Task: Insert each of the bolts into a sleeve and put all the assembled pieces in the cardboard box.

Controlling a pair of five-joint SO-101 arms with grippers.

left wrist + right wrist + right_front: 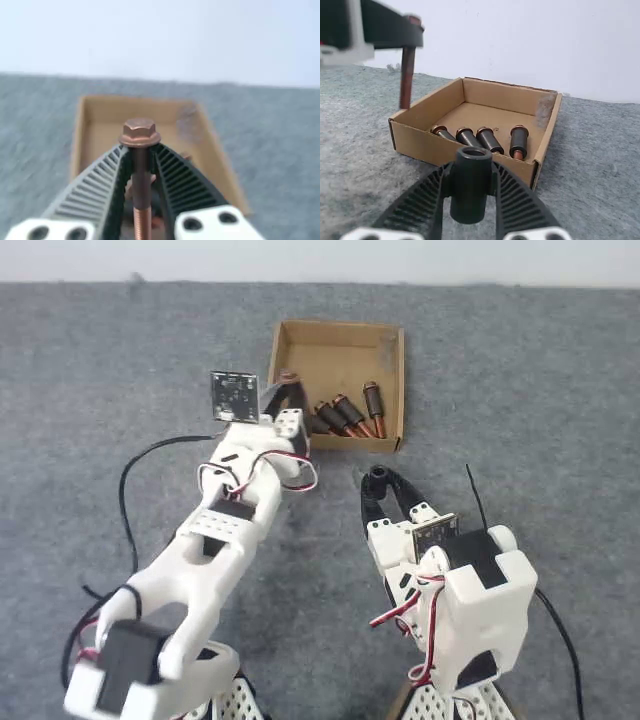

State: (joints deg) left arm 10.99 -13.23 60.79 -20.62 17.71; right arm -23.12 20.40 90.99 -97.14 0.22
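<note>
Presently the left gripper (141,151) clamps a bolt (140,133) upright at the cardboard box (392,350) edge. The right gripper (471,171) pinches a sleeve (470,192) nearby.

grey mottled felt-like surface (520,370) spreads fuzzy across the near area & out to both sides, meeting a plain white wall (320,258) along a straight line at the far edge, w/ a small dark speck (135,278) on that line, too small to tell what.
</note>
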